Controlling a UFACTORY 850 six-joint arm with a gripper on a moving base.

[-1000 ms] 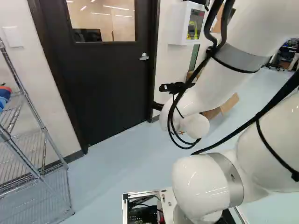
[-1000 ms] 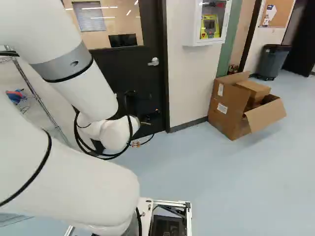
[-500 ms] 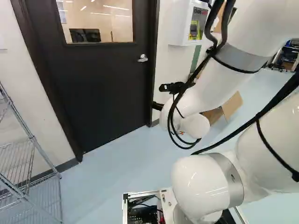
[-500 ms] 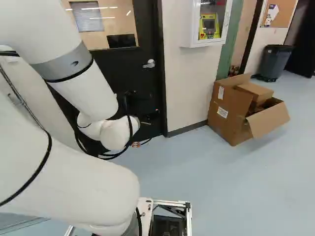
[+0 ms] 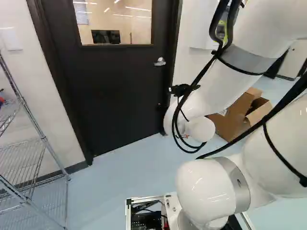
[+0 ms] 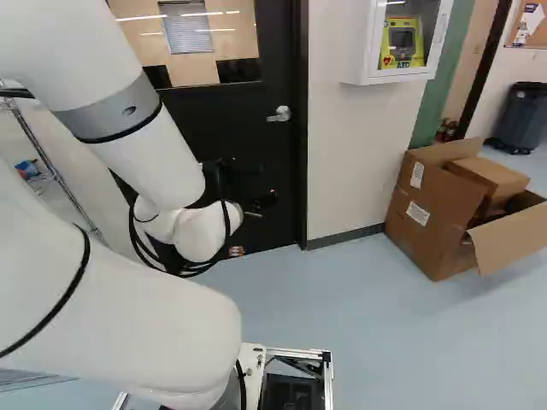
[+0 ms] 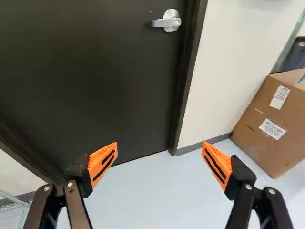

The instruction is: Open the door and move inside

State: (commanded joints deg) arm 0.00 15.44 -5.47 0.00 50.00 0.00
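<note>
Bends smooth, white arm [image 5: 199,103] toward flat, dark door [image 5: 115,91] with metal lever [image 7: 167,22] — holds orange-padded end effector [image 6: 255,223] spread wide.

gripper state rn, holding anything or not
Gripper: open, orange pads wide apart, holding nothing; the door handle is ahead of it, untouched.

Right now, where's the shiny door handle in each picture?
Left base view: near the top middle, right of the door's window, the handle.
Right base view: top middle, left of the white wall cabinet.
Wrist view: ahead of the open hand, close to the door frame.
Shared landmark: the cardboard box.
</note>
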